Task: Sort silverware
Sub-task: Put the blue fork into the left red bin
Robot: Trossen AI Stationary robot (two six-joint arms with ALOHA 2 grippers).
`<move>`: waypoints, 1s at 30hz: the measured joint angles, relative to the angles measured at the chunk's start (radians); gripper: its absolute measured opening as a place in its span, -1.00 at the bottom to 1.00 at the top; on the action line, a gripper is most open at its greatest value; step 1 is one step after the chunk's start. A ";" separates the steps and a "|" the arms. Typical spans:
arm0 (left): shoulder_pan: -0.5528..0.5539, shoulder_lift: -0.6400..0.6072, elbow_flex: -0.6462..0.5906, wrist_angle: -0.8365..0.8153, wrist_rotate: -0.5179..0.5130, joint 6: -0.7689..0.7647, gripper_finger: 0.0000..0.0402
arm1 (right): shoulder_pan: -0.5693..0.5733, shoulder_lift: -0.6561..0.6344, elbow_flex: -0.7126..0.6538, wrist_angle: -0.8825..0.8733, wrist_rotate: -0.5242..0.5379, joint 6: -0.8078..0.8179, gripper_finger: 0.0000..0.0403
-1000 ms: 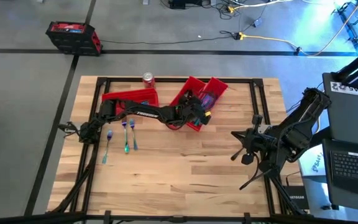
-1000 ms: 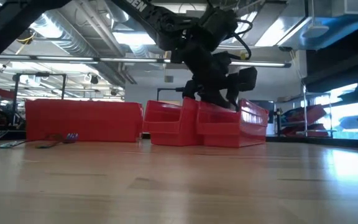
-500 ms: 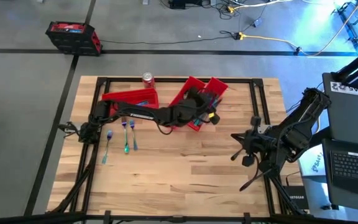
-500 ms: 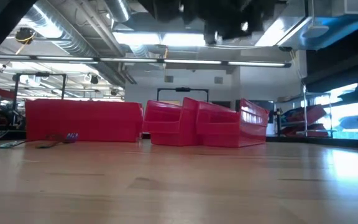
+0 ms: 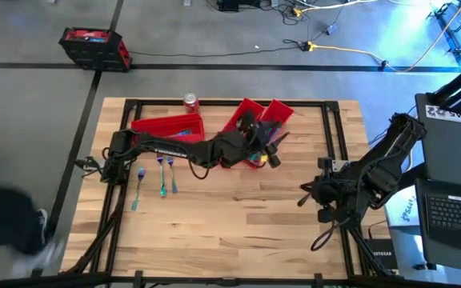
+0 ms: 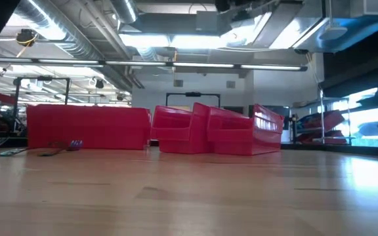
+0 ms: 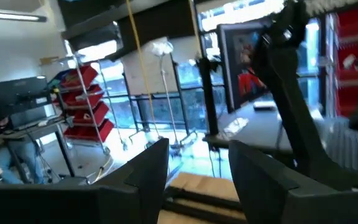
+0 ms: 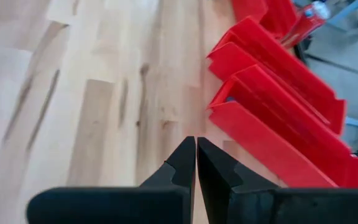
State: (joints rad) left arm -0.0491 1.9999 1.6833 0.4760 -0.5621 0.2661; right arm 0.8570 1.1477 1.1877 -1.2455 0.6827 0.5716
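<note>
1. Three pieces of silverware (image 5: 160, 174) lie on the table (image 5: 230, 232) at its left side, well apart from both grippers.
2. The left gripper (image 5: 272, 149) hangs above the angled red bins (image 5: 256, 128), its arm stretched across from the left edge; its fingers (image 7: 143, 174) stand apart, holding nothing.
3. The right gripper (image 5: 304, 197) waits raised at the right edge, fingers pressed together.

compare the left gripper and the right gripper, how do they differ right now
The left gripper has its fingers parted with nothing between them; the right gripper is shut tight, also empty. The left is raised over the red bins; the right waits at the table's right edge. Both have dark fingers.
</note>
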 joint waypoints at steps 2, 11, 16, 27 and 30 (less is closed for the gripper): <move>-0.013 0.000 0.000 -0.042 0.000 -0.001 -0.23 | 0.000 0.000 0.000 0.014 -0.009 0.000 -1.00; -0.049 0.000 0.000 -0.136 0.046 -0.021 -0.23 | 0.000 0.000 0.000 0.049 -0.018 -0.001 -1.00; -0.073 0.000 0.000 -0.110 0.131 -0.015 -0.23 | 0.000 0.000 0.000 0.049 -0.024 -0.001 -1.00; -0.112 0.000 -0.001 -0.077 0.133 -0.005 -0.23 | 0.000 0.000 0.000 0.049 -0.025 -0.001 -1.00; -0.118 0.000 -0.001 -0.058 0.134 -0.023 -0.23 | 0.000 0.000 0.000 0.049 -0.025 -0.001 -1.00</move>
State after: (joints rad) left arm -0.1673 1.9999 1.6825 0.4176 -0.4286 0.2436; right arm 0.8570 1.1481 1.1877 -1.1965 0.6575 0.5709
